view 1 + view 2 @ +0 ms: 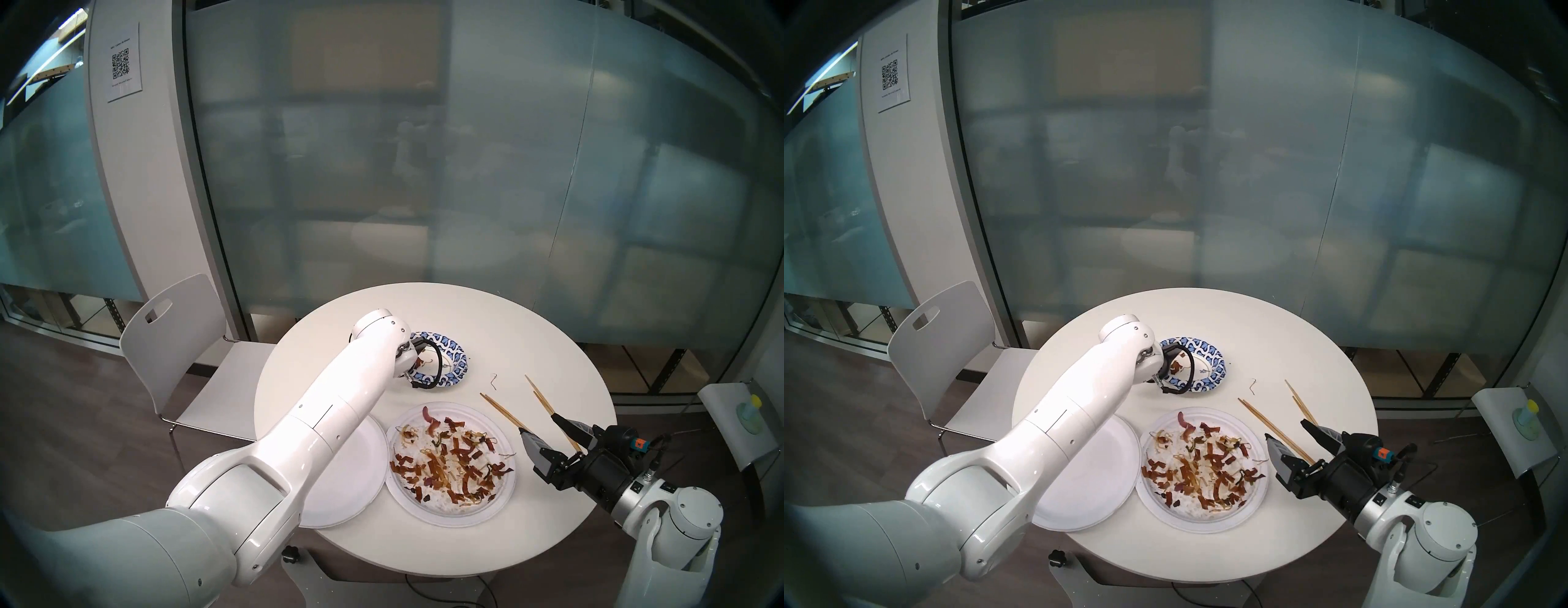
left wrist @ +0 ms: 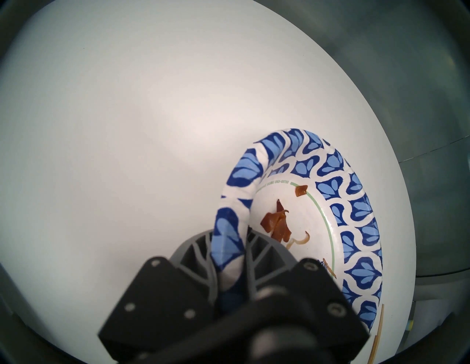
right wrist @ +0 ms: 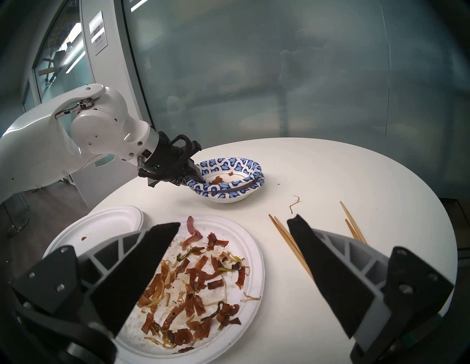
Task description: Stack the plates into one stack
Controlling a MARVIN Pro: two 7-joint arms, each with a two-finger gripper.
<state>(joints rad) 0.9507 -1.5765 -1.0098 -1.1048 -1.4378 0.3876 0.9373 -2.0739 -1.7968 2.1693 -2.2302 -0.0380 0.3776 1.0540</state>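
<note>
Two blue-and-white patterned plates sit nested at the back of the round table. The upper patterned plate (image 3: 229, 165) is tilted on the lower one (image 3: 226, 197) and holds a few brown scraps. My left gripper (image 2: 229, 233) is shut on the upper plate's near-left rim (image 1: 456, 356). In front lies a large white plate (image 1: 449, 520) covered with food scraps, and an empty large white plate (image 1: 352, 475) lies to its left, partly under my left arm. My right gripper (image 1: 537, 422) hovers open just right of the scrap-covered plate (image 3: 256, 254), holding nothing.
Two pairs of wooden chopsticks (image 1: 502, 409) (image 1: 539, 392) lie on the white table (image 1: 509, 331) under and beyond my right gripper. A loose noodle scrap (image 1: 493, 380) lies near them. A white chair (image 1: 178, 339) stands at the table's left.
</note>
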